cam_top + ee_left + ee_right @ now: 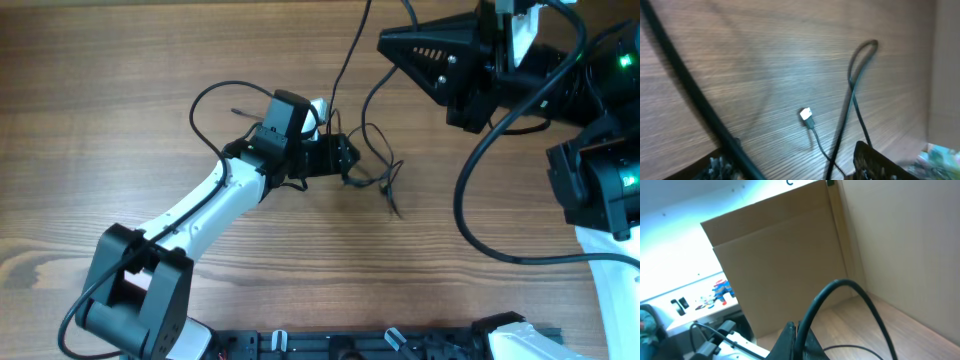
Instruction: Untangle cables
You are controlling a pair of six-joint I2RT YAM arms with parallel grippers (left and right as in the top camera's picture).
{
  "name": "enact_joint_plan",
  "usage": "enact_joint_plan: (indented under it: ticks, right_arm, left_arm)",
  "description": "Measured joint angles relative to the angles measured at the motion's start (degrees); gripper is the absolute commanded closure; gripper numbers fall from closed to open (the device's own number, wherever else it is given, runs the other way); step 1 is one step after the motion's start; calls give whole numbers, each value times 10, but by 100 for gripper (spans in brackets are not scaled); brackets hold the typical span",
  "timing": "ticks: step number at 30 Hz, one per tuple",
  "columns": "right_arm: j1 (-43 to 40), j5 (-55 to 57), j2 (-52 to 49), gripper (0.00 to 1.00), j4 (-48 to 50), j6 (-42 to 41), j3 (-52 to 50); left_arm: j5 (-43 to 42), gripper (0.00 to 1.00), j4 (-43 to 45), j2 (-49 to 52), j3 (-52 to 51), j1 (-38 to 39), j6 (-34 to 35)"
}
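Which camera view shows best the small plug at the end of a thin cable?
The left wrist view: the plug lies on the table, its bright tip clear. The overhead view shows the cables only as a thin tangle, with plugs too small to tell. The right wrist view shows no plug.

Cables (843, 120): black. Plug (806, 115) ahead of the jaws: white-tipped. Table (150, 60): brown, wood-grained. Left arm (215, 205): white links, black joints. Cardboard panel (785, 255): plain tan.
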State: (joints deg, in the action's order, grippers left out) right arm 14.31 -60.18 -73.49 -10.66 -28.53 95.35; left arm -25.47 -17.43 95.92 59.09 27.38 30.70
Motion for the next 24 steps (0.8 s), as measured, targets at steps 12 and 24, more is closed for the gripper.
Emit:
enact_joint_plan:
  ticks: [12,24]
  right_arm:
    - [-237,125,0,96,-96,-84,0]
    - [-327,169,-30,96,-458,24,5]
  left_arm:
    - [218,44,-174,6,0,-174,-1]
    - [96,43,-170,6,0,-228,-2]
